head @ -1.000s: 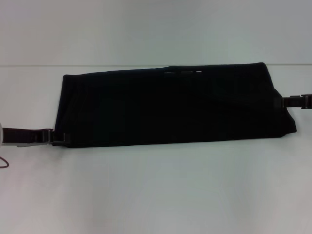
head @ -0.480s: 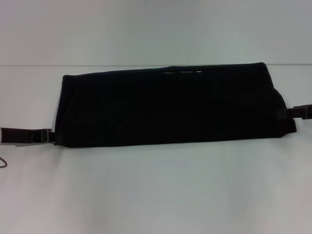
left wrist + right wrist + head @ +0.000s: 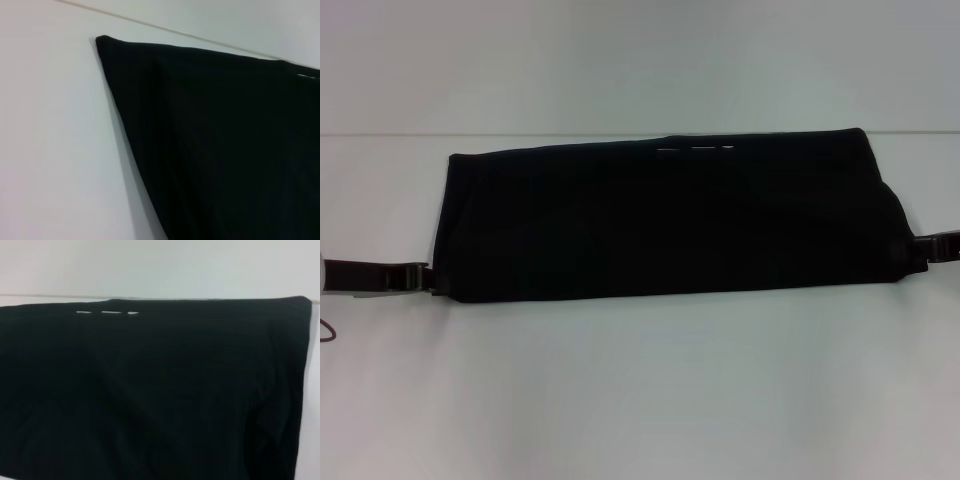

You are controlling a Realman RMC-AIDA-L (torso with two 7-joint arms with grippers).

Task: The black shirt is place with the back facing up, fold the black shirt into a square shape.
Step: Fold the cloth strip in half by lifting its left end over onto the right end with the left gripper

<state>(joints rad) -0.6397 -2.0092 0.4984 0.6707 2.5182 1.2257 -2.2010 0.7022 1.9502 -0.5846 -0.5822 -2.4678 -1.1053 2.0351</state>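
Two grippers, left gripper (image 3: 428, 281) and right gripper (image 3: 923, 249), at black shirt (image 3: 670, 215) near corners | openings: I cannot tell | next: fold crosswise toward square

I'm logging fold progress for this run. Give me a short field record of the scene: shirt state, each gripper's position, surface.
shirt: the black shirt lies flat as a long band, not yet square
print: thin white marks show at its far edge
left gripper: left gripper at the band's near left corner
right gripper: right gripper at the band's right end, low
surface: white table
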